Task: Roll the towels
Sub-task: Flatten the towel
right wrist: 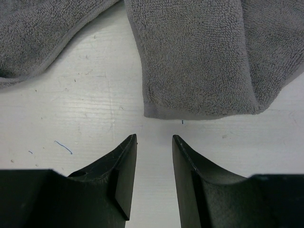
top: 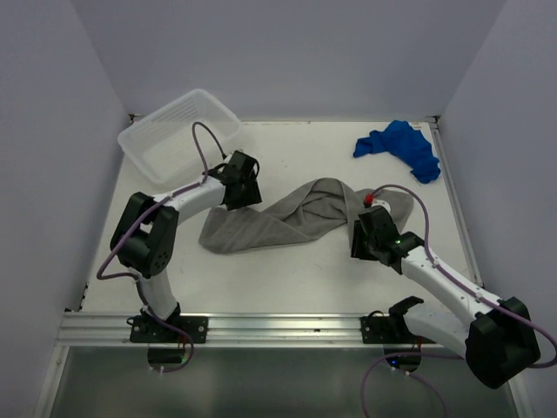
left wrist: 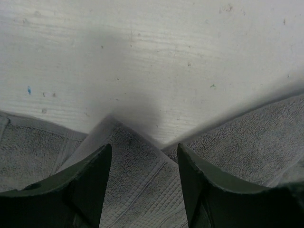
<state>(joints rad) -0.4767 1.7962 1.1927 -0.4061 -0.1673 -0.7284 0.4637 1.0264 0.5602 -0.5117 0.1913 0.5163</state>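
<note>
Towels from the top cam: grey towel (top: 287, 218) lies stretched diagonally across mid table (top: 261, 279), twisted and bunched at its ctr, flatter at the lower-left end. The blue towel (top: 402, 148) sits crumpled in the far right corner, well apart from both arms. Over the grey one's upper-left edge is the left gripper (top: 244, 190), near the white basket (top: 144, 144); the right gripper (top: 365, 233) is at its right end.

Left wrist: a hemmed corner of the grey towel (left wrist: 137, 190) lies flat btwn the fingers. They stand wide apart, gripping nothing.

Right wrist: the folded, hemmed end of the grey towel (right wrist: 194, 61) lies just ahead of the fingertips, not touching. Narrow gap btwn the fingers, empty, w/ bare table showing through.
</note>
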